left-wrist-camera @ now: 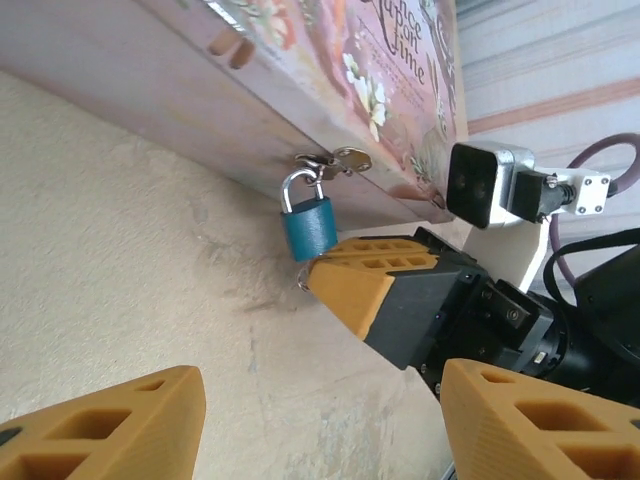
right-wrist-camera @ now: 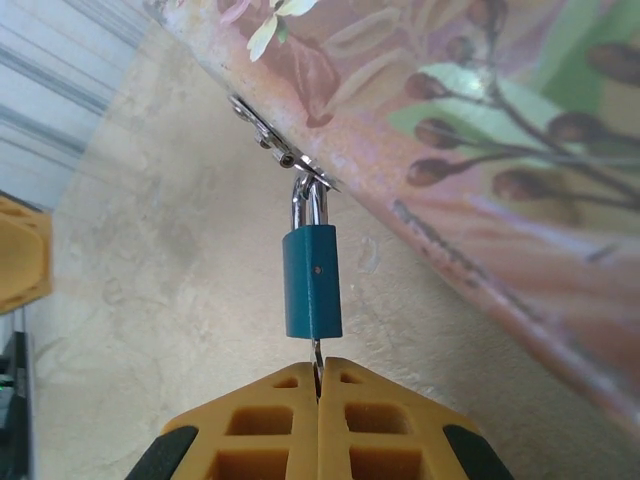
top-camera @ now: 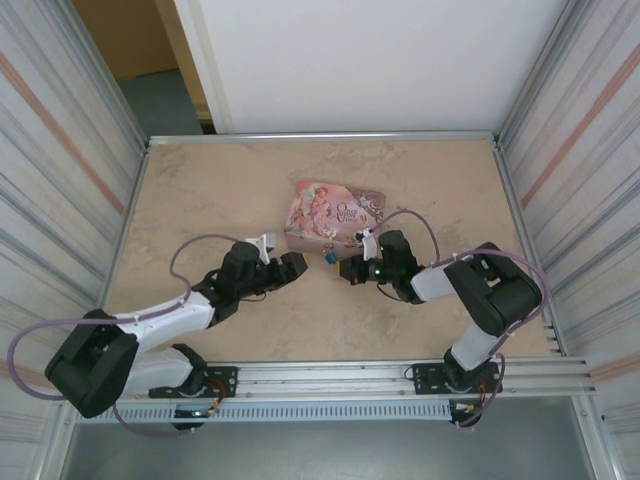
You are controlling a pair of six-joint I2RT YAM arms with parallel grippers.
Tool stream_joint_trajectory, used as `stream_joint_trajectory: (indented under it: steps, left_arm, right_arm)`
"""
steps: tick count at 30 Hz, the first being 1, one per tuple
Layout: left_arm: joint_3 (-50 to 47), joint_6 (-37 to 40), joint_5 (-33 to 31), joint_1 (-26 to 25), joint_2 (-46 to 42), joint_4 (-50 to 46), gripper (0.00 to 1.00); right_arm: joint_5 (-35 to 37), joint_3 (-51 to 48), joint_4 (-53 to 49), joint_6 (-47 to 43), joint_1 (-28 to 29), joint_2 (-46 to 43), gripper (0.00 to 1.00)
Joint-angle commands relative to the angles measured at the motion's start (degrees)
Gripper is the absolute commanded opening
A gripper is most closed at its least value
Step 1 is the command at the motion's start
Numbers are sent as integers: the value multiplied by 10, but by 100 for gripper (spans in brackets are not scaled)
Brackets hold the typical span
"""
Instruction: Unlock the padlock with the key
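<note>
Teal padlock hung on tin hasp | right gripper pinched key in keyway, turn gently | left gripper spread, moving

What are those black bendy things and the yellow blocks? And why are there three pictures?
The black bendy things are two robot arms bolted to a table. The yellow blocks are their claw fingers. One picture looks down from above; the other two come from small cameras on each arm's wrist.

On the table lies a pink tin with flowers painted on it. A little blue padlock hangs from its clasp.

The right claw is pinched shut on a thin metal key, whose tip sits at the bottom of the padlock. The left claw is open, holds nothing, and looks at the padlock from the other side.
</note>
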Motion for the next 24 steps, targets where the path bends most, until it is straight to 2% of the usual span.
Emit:
stream_joint_trajectory:
  steps: [1, 6, 16, 24]
  left_arm:
    - [-44, -63, -23, 5, -7, 96, 62]
    - [-88, -114, -33, 5, -2, 186, 61]
    - [-96, -172, -32, 3, 5, 208, 61]
    - [-103, -220, -27, 3, 55, 257, 59]
  right_arm:
    - [-34, 27, -66, 47, -3, -22, 0]
    - [-47, 39, -102, 83, 3, -37, 0]
    - [-47, 43, -113, 187, 19, -46, 0]
    - [-39, 43, -106, 232, 26, -37, 0]
